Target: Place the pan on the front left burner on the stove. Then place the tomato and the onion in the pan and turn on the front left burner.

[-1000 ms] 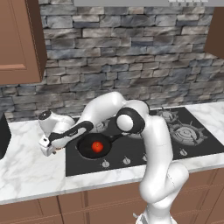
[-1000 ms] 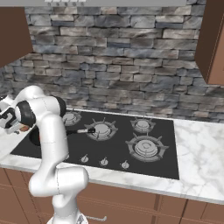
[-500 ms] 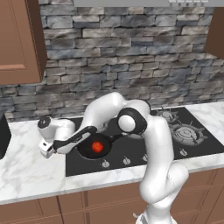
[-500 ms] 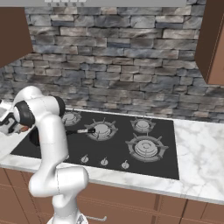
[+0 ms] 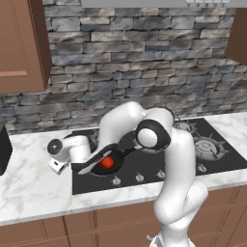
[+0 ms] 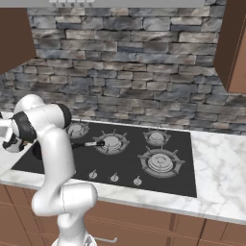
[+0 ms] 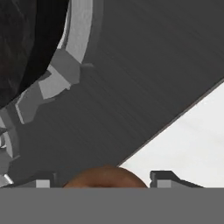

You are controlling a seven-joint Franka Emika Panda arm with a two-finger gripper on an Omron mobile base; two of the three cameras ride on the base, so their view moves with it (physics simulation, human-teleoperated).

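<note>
Reaching far out to its left in the left base view, the white arm folds low over the flat black glass stove (image 5: 159,161), its hand (image 5: 61,161) hanging at the stove's left edge above the white marble bench (image 5: 29,185). The round shallow black frying pan (image 5: 103,166) sits on the front left burner, the small glossy red tomato (image 5: 107,163) inside it. No writing can be read there.

In the right base view the arm's shoulder and elbow stand over the stove's left end, with the hand (image 6: 10,142) low at the picture's left side. The pan's long thin handle (image 6: 89,143) points toward the middle burners, and small silver knobs (image 6: 114,178) line the stove's front edge.

In the hand view the small round tan-brown onion (image 7: 105,176) lies between the two dark finger tips (image 7: 39,181), just where the stove's edge meets the bench. The jaws stand wide around it; whether they press it I cannot tell.
</note>
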